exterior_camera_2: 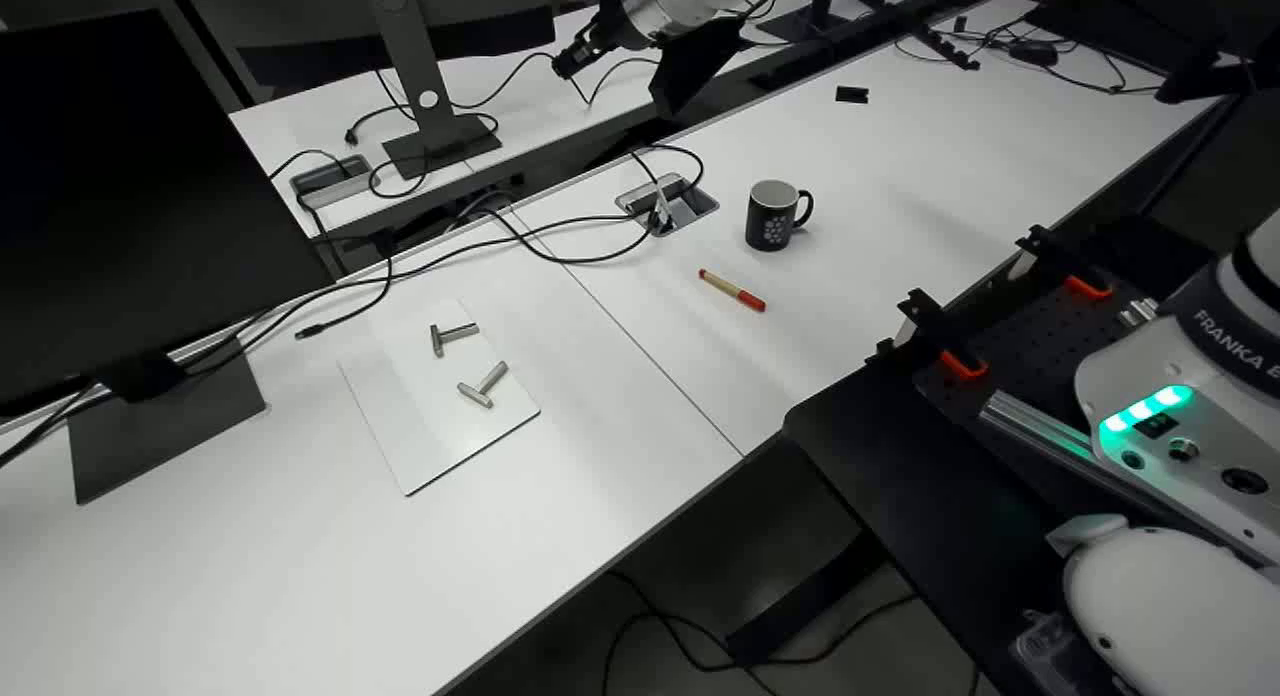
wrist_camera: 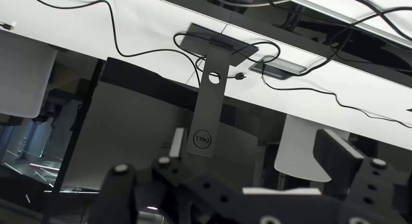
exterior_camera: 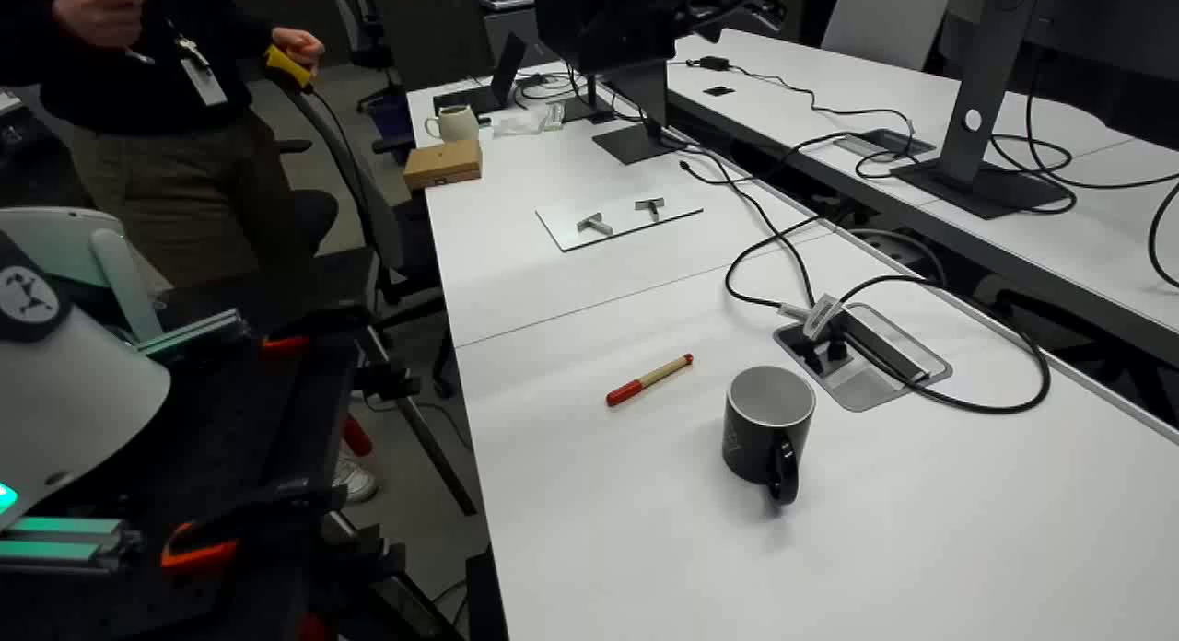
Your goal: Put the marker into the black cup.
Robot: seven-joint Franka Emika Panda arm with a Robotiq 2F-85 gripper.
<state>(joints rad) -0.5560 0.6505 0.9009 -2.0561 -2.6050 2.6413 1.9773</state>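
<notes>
White worktop [exterior_camera: 599,512] stretches away in dim light, with black cables [exterior_camera: 990,409] trailing over it. My claw [wrist_camera: 257,145] stands spread wide, nothing between its fingers [wrist_camera: 334,163], up in the air facing a screen stand [wrist_camera: 210,105] and well apart from the marker [exterior_camera_2: 731,290]. That red and tan marker lies flat on the worktop, near the black cup [exterior_camera: 764,448] but not touching it. I judge that I am at the first step, reaching for the marker, with no part of the task done. Next I should swing towards it, lower myself with a finger on either side of its middle, and close gently; lifting it over the cup's rim comes after. Upright, the black cup shows nothing inside, though its bottom is partly hidden. Beside it, a sunken grey box [exterior_camera: 866,392] holds plugs [exterior_camera: 836,348]; farther off sit a pale mug [exterior_camera: 456,125] and a brown box [exterior_camera: 443,164] that looks closed, their contents unknown to me
</notes>
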